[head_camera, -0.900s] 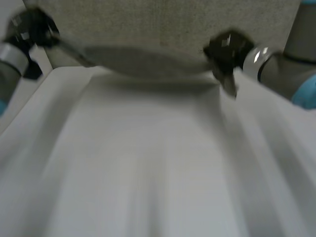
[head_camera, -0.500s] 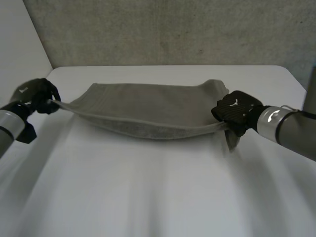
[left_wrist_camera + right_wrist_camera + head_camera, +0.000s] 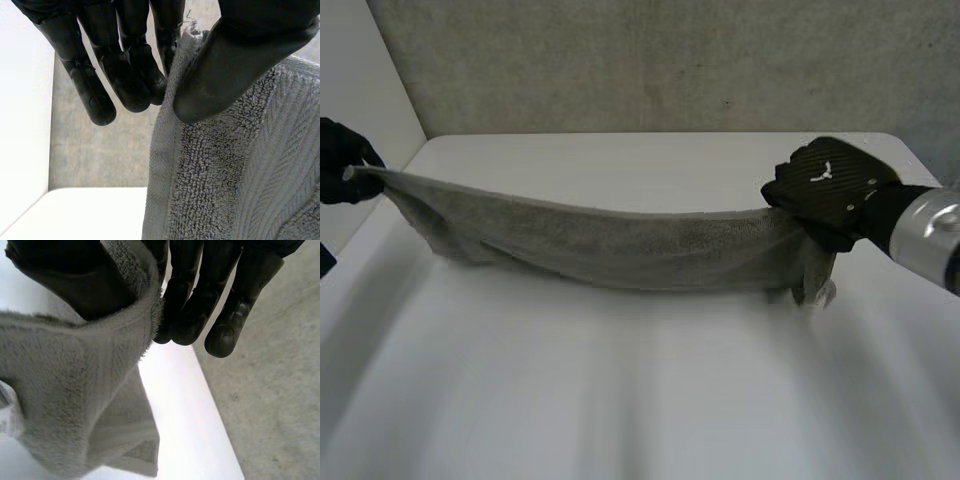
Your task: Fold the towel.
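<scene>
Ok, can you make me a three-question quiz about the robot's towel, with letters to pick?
1. Where is the towel? A) stretched between the left hand and the right hand B) in a basket C) on the floor
2. What colour is it? A) red B) grey C) yellow
3. What is the left hand doing? A) pinching a towel corner B) lying open C) making a fist
1 A: each hand holds one end. 2 B: grey in both wrist views. 3 A: thumb presses cloth against fingers.
</scene>
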Robot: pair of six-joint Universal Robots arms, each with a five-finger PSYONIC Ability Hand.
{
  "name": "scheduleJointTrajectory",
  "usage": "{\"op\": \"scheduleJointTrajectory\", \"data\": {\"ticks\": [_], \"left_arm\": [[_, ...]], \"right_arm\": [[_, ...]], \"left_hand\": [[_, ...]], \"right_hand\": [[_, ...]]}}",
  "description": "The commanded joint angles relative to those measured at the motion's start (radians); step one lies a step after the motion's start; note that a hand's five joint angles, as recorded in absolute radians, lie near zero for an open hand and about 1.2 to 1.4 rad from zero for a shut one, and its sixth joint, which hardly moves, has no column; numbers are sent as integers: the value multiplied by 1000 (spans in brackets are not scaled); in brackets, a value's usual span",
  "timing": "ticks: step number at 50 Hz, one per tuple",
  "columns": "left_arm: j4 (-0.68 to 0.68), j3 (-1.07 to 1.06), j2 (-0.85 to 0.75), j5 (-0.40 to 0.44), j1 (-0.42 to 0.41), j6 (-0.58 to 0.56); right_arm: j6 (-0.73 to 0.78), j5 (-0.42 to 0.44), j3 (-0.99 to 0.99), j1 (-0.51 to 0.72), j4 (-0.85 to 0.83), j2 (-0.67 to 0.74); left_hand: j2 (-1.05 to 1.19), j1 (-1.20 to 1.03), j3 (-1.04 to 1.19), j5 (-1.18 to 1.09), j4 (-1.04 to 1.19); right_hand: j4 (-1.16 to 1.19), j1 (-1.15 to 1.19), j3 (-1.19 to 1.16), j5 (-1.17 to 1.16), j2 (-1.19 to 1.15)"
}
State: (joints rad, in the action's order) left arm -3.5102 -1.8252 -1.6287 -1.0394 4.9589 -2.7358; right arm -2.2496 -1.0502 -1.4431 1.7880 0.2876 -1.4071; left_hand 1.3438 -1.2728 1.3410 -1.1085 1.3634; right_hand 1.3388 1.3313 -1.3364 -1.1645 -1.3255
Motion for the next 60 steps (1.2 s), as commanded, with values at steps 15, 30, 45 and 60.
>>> {"op": "scheduleJointTrajectory", "data": {"ticks": [15, 30, 45, 60], "left_arm": [[-58, 478, -548, -183, -206, -13], [-43, 796, -845, -324, -279, -79], [-24, 856, -893, -314, -303, -79], [-6, 675, -694, -321, -309, -84]], "right_arm": [[160, -28, 292, 28, -275, 488], [153, -116, 463, 59, -447, 740], [41, -204, 592, 74, -447, 821], [-415, -122, 704, 88, -470, 697]], "left_hand": [[52, -123, 55, -113, 33], [52, -123, 55, -113, 33], [-956, 885, -953, 895, -976], [-1019, 948, -1016, 958, -1038]], "right_hand": [[58, 65, -60, -57, -71], [58, 65, -60, -57, -71], [-1164, -1157, 1162, 1165, 1151], [-1164, -1157, 1162, 1165, 1151]]}}
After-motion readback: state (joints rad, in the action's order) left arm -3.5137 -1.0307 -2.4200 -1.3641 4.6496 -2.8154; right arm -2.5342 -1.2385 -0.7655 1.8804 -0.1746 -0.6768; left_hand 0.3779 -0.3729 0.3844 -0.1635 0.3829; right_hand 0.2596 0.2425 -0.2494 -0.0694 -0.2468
